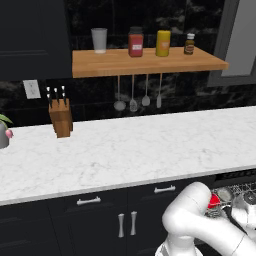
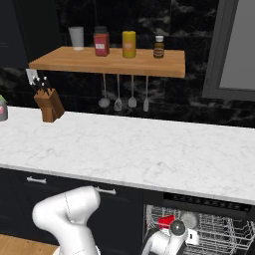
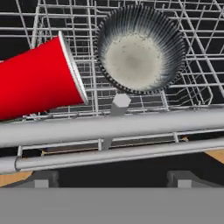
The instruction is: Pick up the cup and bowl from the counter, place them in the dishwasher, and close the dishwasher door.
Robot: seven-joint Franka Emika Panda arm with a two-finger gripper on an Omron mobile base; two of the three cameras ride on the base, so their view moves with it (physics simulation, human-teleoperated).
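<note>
A red cup lies on its side in the grey wire rack of the dishwasher, its rim turned toward a grey ribbed bowl that sits beside it. My gripper hangs open and empty just outside the rack's front rail, its dark fingertips clear of both. From the base cameras the cup and bowl show behind my wrist, under the white marble counter. The dishwasher door is out of view.
A knife block and a potted plant stand on the counter at the left. Above it a wooden shelf carries jars, with utensils hanging below. Black cabinets sit left of the dishwasher.
</note>
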